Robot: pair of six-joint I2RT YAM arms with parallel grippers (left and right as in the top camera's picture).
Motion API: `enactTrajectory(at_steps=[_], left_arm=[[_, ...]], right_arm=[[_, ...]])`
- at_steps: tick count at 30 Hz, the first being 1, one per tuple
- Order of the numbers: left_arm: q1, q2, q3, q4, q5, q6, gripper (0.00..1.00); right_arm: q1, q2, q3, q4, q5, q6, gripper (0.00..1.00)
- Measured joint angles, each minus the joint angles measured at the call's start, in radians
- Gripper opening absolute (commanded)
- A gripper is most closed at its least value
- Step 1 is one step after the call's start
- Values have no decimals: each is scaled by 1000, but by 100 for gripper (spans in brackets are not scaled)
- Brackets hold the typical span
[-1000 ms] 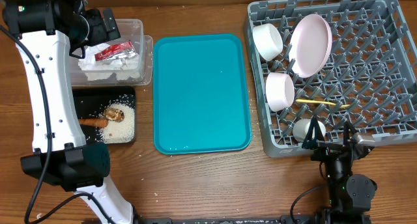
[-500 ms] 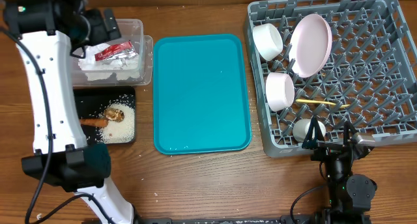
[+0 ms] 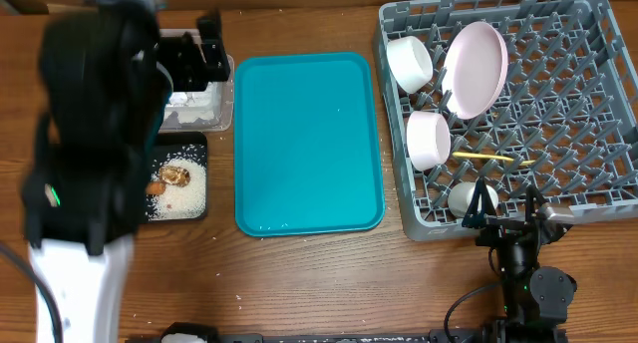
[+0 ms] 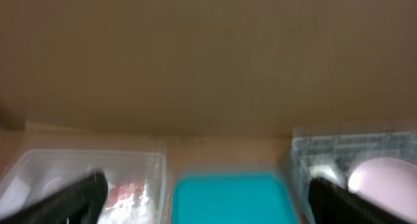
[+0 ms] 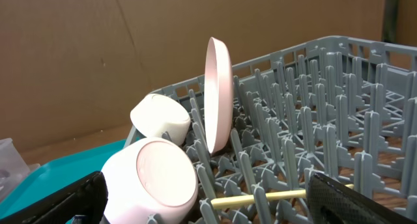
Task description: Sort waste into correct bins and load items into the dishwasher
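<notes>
all is looking done: plate (image 3: 476, 69), bowls (image 3: 409, 62), cup (image 3: 464, 198) and spoon (image 3: 483, 158) are sitting in the dish rack (image 3: 588, 134); napkin (image 3: 194, 99) and wrapper (image 4: 127, 193) in the clear tub (image 3: 227, 94); rice (image 3: 184, 193), scraps (image 3: 177, 171) and carrot (image 3: 155, 186) in the black tray (image 3: 189, 141). left gripper (image 3: 207, 54) and right gripper (image 3: 503, 198) are gaping wide, holding nothing.

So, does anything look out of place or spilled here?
Only the pale yellow spoon: it lies flat across the pegs of the grey rack instead of standing like the plate.
</notes>
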Motion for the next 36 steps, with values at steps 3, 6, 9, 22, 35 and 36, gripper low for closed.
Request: enactTrajectory(at_steps=[3,6,9,22,35,36], left_arm=[[0,-164,-342,277,0,4,100],[0,-316,-705,530,0,3,100],[13,-479,-1003,670,9,3,100],[153,-1057,-1541,755,38,-10,100],[182,-1197,-1589,529,45,-3,100],[182,-1197,-1589,529,45,-3,100]], right_arm=[[0,0,0,0,0,0,100],[0,0,0,0,0,0,100],[0,0,0,1,1,1,100],[0,0,0,1,7,0,100],[0,0,0,1,7,0,100],[0,0,0,0,7,0,100]])
